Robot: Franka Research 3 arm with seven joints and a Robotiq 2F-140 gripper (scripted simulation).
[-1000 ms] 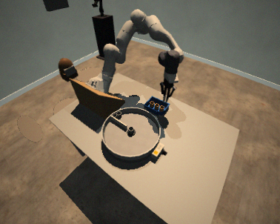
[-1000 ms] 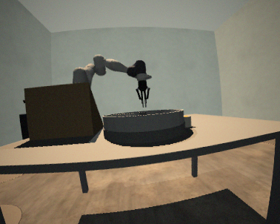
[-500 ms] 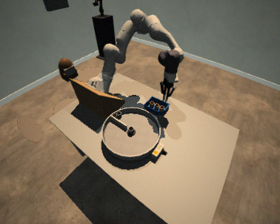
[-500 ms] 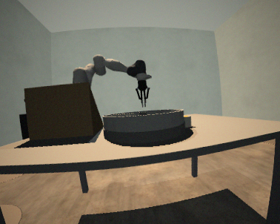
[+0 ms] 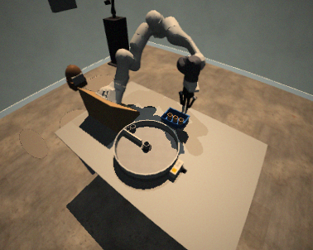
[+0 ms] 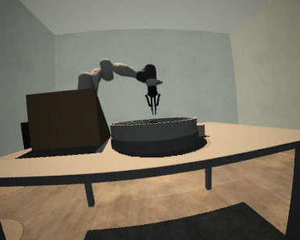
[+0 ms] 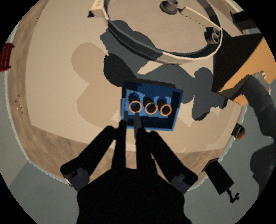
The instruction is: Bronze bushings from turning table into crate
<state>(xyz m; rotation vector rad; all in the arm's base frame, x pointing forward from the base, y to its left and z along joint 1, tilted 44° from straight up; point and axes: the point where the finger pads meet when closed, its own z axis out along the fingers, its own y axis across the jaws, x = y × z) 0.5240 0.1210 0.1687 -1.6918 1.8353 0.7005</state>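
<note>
The blue crate [image 5: 170, 123] [image 7: 177, 114] stands behind the turning table. Three bronze bushings stand in it in a row: one bushing [image 5: 170, 116], a middle bushing [image 5: 175, 118] [image 7: 151, 113] and a third bushing [image 5: 180, 121] [image 7: 165, 115]. The round turning table [image 5: 147, 175] [image 6: 153, 133] [image 7: 161, 58] holds grey steel bushings [image 5: 132, 127] [image 7: 215, 35] close together by its rim, beside the guide bar. My gripper [image 5: 185, 111] [image 6: 154, 114] [image 7: 131, 117] is above the crate. Its fingers are narrowly open, with nothing seen between them.
A tilted brown board [image 5: 106, 109] [image 6: 62, 121] [image 7: 249, 62] stands left of the turning table in the top and exterior views. The guide bar [image 5: 132, 137] [image 7: 199, 17] runs from the hub [image 5: 146, 146] toward the rim. A small box with a yellow patch [image 5: 176, 169] is at the rim's right.
</note>
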